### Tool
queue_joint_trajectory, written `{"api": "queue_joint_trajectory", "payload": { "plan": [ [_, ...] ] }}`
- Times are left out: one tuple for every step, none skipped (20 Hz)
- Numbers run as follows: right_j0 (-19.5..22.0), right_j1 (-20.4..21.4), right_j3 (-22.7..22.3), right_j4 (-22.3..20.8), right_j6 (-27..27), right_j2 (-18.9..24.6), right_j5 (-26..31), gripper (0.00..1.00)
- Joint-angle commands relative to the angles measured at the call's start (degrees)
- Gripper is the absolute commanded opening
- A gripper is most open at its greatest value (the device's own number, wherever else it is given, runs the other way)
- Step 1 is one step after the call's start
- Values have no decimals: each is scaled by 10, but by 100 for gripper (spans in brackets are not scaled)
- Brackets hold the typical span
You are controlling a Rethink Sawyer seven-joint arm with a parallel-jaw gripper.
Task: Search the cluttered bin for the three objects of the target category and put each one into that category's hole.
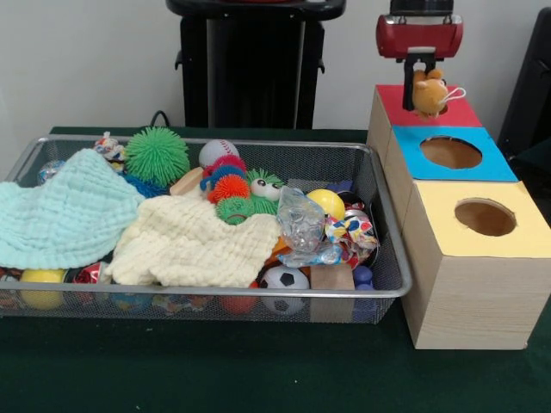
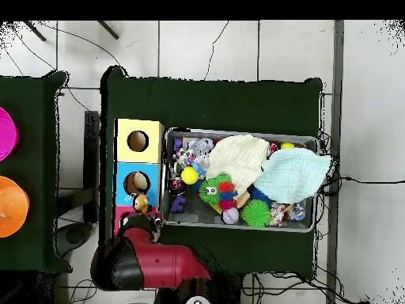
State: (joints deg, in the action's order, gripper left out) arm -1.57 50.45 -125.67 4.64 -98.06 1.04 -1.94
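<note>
My gripper [image 1: 422, 84] hangs at the top right, shut on a small tan-orange plush toy [image 1: 429, 95] with a thin white loop. It holds the toy in front of the red-topped box [image 1: 461, 114], whose hole is hidden behind the toy. In the overhead view the gripper [image 2: 142, 210] is over the red-topped box [image 2: 121, 218], which the arm mostly covers, and the toy is mostly over the edge of the blue-topped box. The wire mesh bin [image 1: 215, 293] lies to the left, full of clutter. No other plush toy shows in it.
A blue-topped box [image 1: 452, 153] and a yellow-topped box [image 1: 482, 219] stand in front of the red one. A mint cloth [image 1: 60, 215] and a pale yellow cloth [image 1: 194, 245] cover much of the bin. A green spiky ball [image 1: 157, 155], baseball [image 1: 219, 152] and soccer ball [image 1: 284, 278] show.
</note>
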Motion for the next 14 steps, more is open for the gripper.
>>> {"api": "queue_joint_trajectory", "payload": {
  "plan": [
    [-9,-23,-27,60,-168,-18,23,0],
    [-9,-34,-27,63,-168,-16,16,0],
    [-8,-46,-26,64,-167,-12,7,0],
    [-11,-60,-22,67,-166,-14,-1,0],
    [-14,-73,-20,69,-167,-15,-11,0],
    [-16,-86,-18,69,-168,-14,-26,0],
    [-18,-97,-16,69,-170,-15,-39,0],
    [-20,-108,-13,69,-173,-15,-51,0],
    [-20,-118,-12,67,-175,-12,-61,0],
    [-24,-129,-8,68,-175,-15,-67,0],
    [-28,-138,-5,69,-176,-17,-72,0],
    [-32,-145,-2,71,-177,-19,-77,0],
    [-38,-154,0,75,-181,-21,-84,0],
    [-41,-160,2,77,-183,-21,-90,0]
  ]
}}
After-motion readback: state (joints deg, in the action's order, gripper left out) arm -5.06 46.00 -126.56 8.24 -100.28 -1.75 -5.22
